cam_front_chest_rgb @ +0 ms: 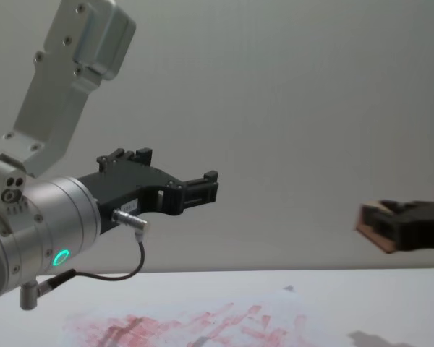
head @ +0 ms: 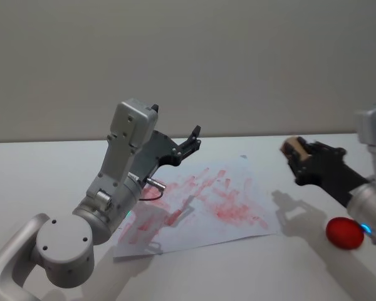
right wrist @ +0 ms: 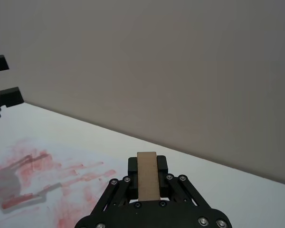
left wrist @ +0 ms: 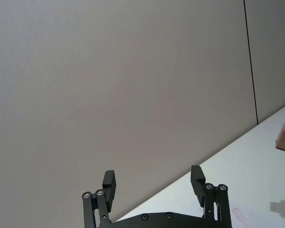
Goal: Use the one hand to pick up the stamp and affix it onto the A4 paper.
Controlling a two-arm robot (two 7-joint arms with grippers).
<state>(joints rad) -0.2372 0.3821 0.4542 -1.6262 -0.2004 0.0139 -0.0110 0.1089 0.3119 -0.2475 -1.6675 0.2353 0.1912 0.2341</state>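
Two arms up, one working. Head view: right claw (head: 299,155) grasping the stamp (head: 294,148), raised over the worktop (head: 50,163) just off the right edge of the A4 paper (head: 203,204); red round thing (head: 345,232) sits near that arm. Left claw (head: 192,139) idle above the sheet's far left.

Left wrist view: left claw (left wrist: 153,183) released, nothing between its fingers.

Right wrist view: stamp (right wrist: 147,175) clenched upright between the fingers (right wrist: 162,165), paper (right wrist: 42,180) ahead and below.

Chest view: stamp (cam_front_chest_rgb: 377,225) well above the paper (cam_front_chest_rgb: 202,325).

Step looks like carry-to-paper. Next: shift left over the sheet, tip the face down, press.
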